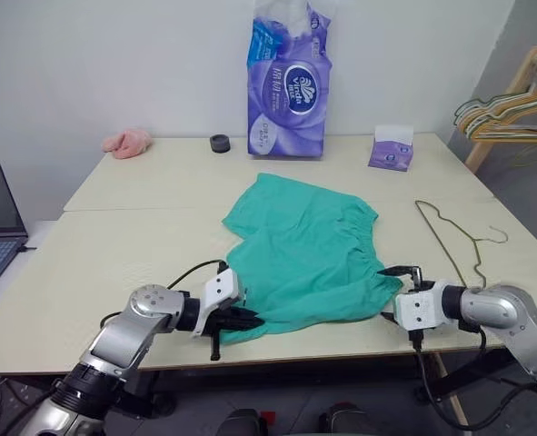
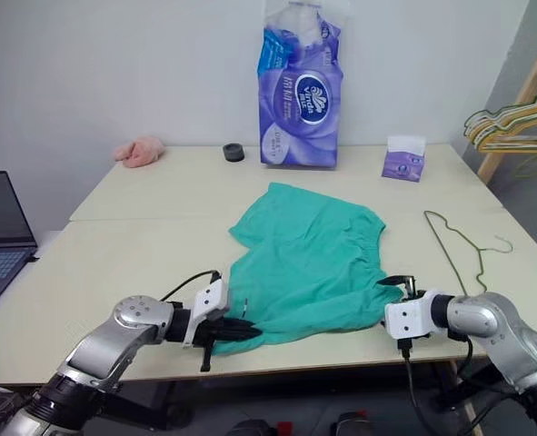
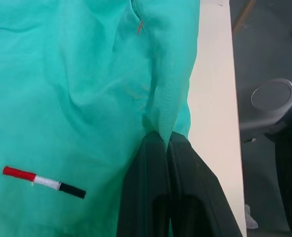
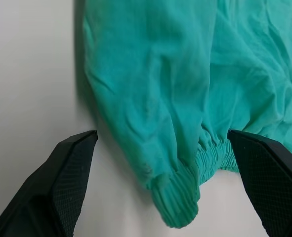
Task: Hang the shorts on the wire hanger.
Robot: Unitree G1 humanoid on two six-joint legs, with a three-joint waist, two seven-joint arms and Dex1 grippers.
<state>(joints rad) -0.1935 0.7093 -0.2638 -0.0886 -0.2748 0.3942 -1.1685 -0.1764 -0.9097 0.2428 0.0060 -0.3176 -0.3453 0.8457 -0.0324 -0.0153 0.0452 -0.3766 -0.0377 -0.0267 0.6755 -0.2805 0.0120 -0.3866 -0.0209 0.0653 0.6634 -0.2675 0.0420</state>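
The shorts (image 1: 309, 254) are being spread flat on the desk (image 1: 114, 263), well apart from the wire hanger (image 1: 450, 232) lying off to the right, while a fold at their near left edge is being pinched by the closed left claw (image 1: 239, 320) and the waistband corner is being straddled by the wide-open right claw (image 4: 160, 185). For a clean lift, that elastic corner is probably best taken deep between the jaws before closing. A red-white-black tag (image 3: 43, 181) is being revealed most clearly by the left wrist view.

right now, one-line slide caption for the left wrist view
Left gripper shut on a pinched fold of the teal shorts at the table edge.
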